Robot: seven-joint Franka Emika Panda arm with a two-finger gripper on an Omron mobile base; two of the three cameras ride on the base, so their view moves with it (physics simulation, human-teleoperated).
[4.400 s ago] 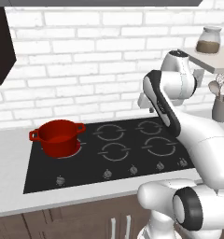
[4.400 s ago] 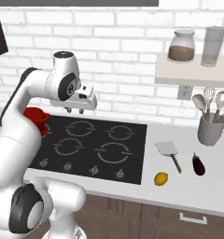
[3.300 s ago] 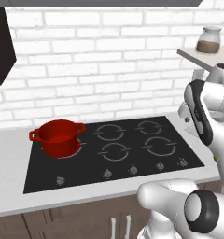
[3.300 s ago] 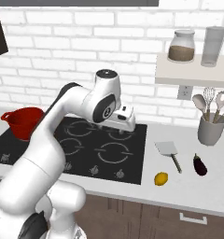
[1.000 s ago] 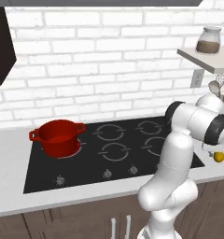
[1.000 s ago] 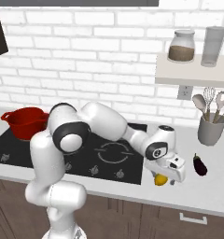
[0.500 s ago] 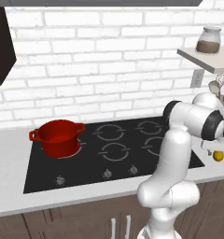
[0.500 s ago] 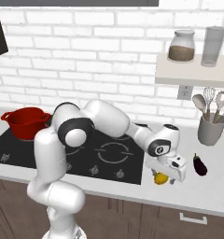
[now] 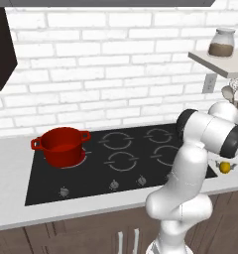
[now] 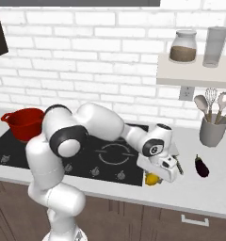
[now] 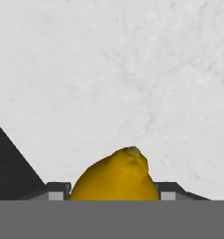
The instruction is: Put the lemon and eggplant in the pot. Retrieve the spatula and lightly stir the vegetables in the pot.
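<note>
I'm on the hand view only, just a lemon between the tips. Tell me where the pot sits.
Observer: The pot stands on the cooktop's far left burner, well away from the hand.
Operator: Give me the eggplant's spot.
Observer: The eggplant lies on the counter right of the lemon, apart from it.
Operator: Say what's behind it.
Observer: A grey utensil holder with spoons and a whisk stands at the wall.
</note>
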